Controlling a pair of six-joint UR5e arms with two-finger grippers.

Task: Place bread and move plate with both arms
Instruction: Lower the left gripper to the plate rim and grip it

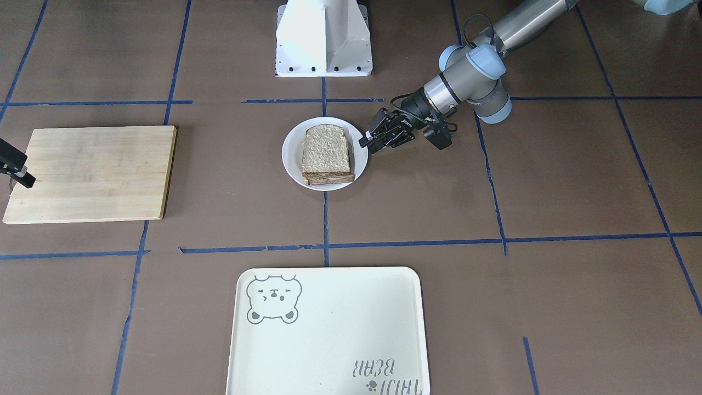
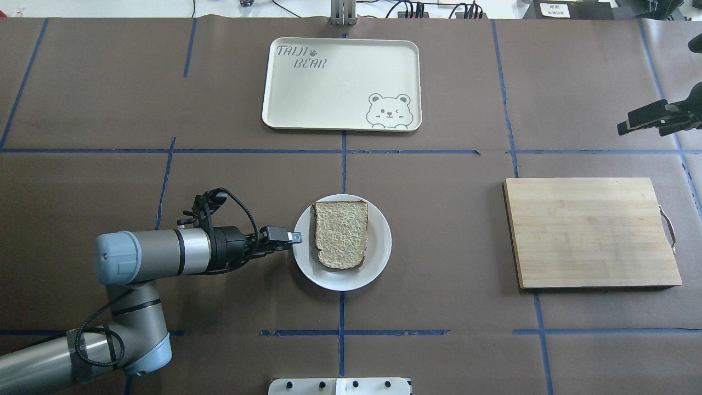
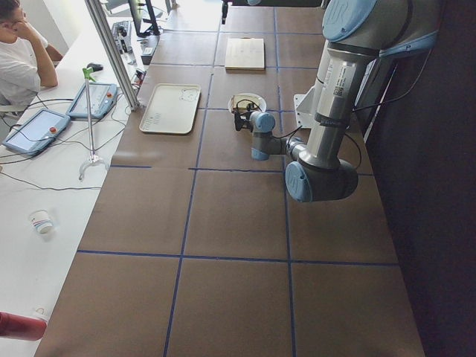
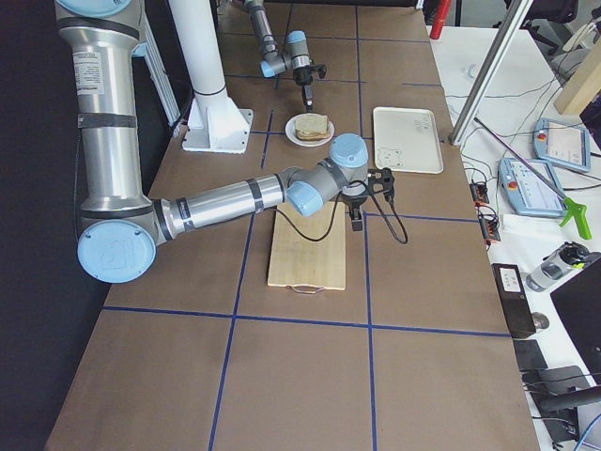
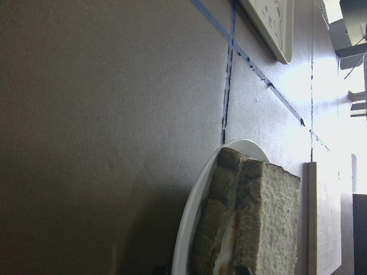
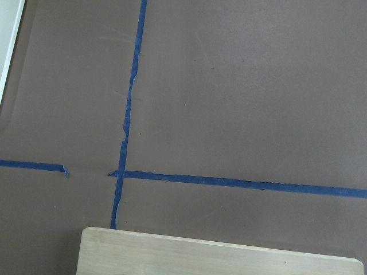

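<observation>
The bread (image 2: 340, 235) lies on the plate (image 2: 378, 259), mid-table. The left gripper (image 2: 293, 237) is at the plate's rim, the right gripper (image 2: 625, 124) beyond the wooden board (image 2: 592, 230) — the left's jaws stand part open, the right's fully open.

**Bread seated on plate; grippers unevenly placed**

The bread (image 2: 341, 235), a plain beige slice with a dark crust, lay flat on top of other slices, its rounded top toward the robot. The plate (image 2: 378, 259), small, round and white, sat beneath the stack. The left gripper (image 2: 295, 237) was held at a slant at the plate's rim; contact could not be confirmed. The right gripper (image 2: 625, 127) hung well apart from the plate.
</observation>
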